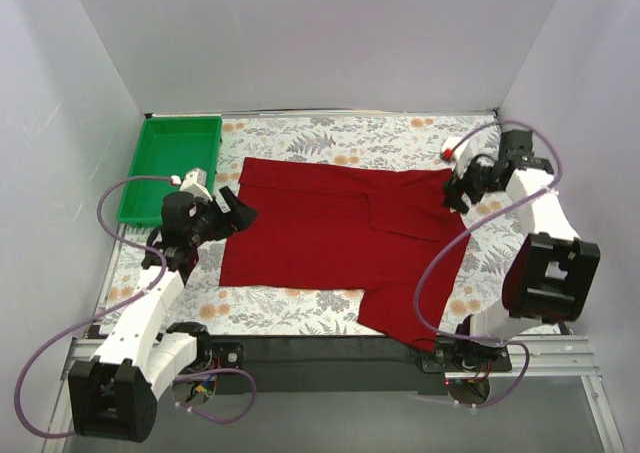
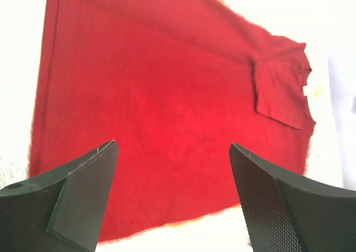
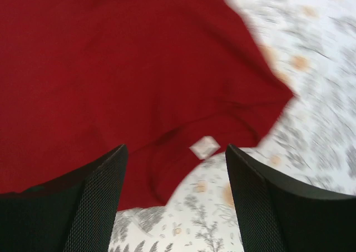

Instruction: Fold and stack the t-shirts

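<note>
A dark red t-shirt [image 1: 330,235] lies spread on the floral cloth, its far sleeve folded inward and one sleeve reaching the near edge. My left gripper [image 1: 240,215] is open and empty, hovering at the shirt's left edge; in the left wrist view [image 2: 173,152] the shirt [image 2: 167,96] fills the frame beyond the fingers. My right gripper [image 1: 456,195] is open and empty above the shirt's right edge by the collar. The right wrist view [image 3: 175,152] shows the collar with its white label [image 3: 204,147] between the fingers.
A green plastic tray [image 1: 172,163] stands at the far left of the table. The floral cloth [image 1: 330,138] covers the table top. White walls close in the left, back and right sides. A dark bar [image 1: 330,351] runs along the near edge.
</note>
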